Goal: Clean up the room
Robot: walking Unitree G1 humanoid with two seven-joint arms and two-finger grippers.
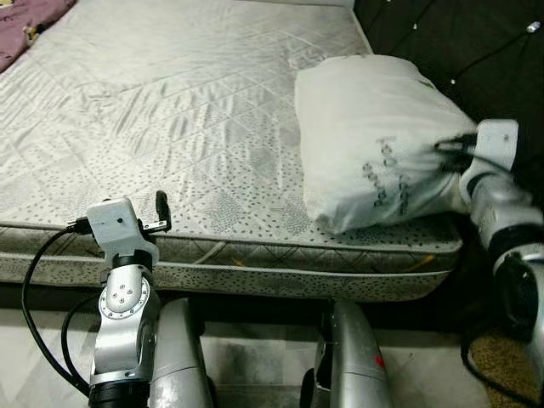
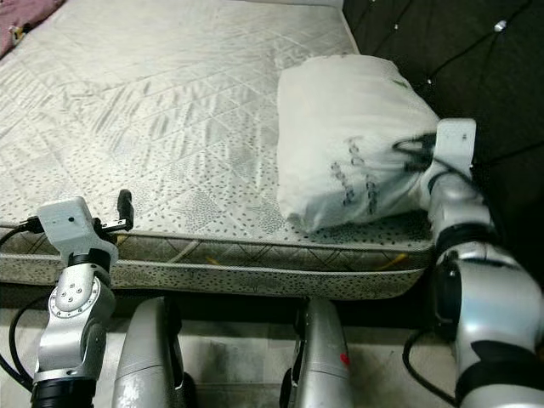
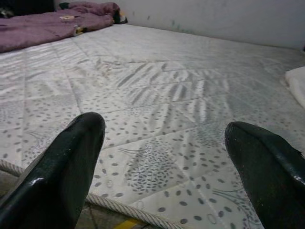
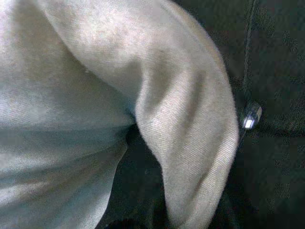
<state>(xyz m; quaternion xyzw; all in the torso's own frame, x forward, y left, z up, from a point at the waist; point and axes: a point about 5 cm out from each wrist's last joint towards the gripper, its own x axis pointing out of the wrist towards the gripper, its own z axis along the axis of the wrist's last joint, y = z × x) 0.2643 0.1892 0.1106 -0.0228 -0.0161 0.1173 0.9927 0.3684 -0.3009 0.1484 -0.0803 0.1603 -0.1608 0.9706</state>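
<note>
bare mattress (image 1: pixel 170 127) | right hand (image 1: pixel 448 153) seemingly gripping pillow (image 1: pixel 370 136) | left hand (image 3: pixel 162 162) wide

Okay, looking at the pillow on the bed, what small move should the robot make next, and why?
Probably draw the right end effector gently up and toward the bed's middle. It is pressed into the white pillow, which sits at the mattress corner, close to its front edge. The left end effector hovers open over the front edge.
</note>
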